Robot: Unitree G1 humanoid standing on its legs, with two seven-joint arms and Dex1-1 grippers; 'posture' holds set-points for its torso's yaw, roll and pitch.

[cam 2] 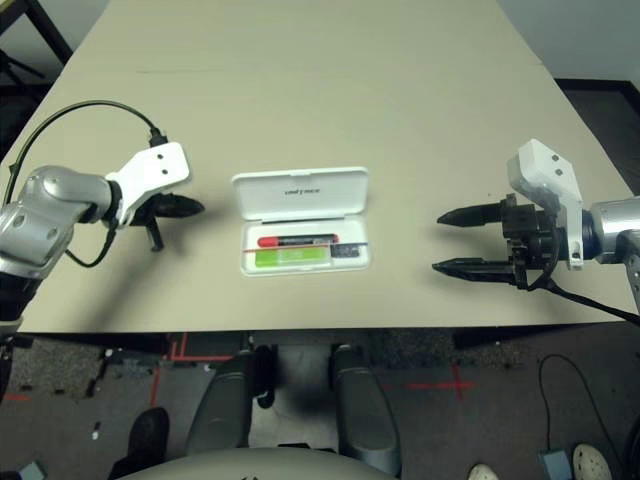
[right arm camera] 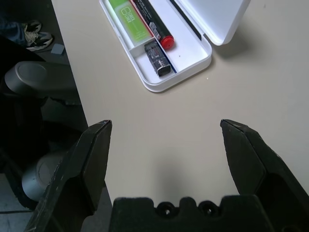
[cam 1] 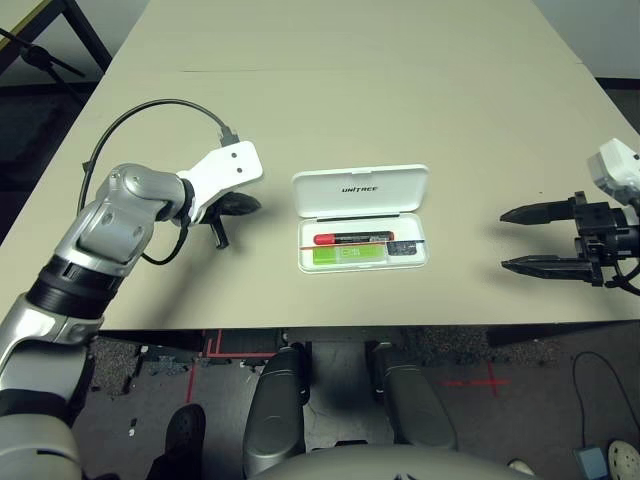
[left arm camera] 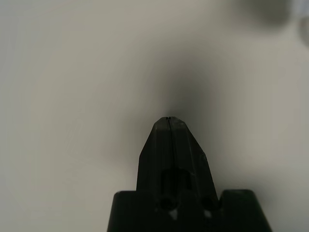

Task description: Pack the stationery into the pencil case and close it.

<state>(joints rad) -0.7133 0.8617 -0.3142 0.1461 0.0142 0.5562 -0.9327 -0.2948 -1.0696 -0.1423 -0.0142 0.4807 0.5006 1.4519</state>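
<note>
Place reads as robotics lab or test area; basis: robot's jointed silver forearm (cam 1: 108, 232) at nine o'clock, cabled; large plain table (cam 1: 400, 110) at centre; red tape marks (cam 1: 490, 382) on dark floor (cam 1: 520, 420), five o'clock and seven o'clock; black metal frame (cam 1: 88, 32) at ten o'clock

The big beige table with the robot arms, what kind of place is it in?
Probably a robot lab or workshop: silver robot arms with black grippers, red tape marks on the dark floor, and a long beige table.
</note>
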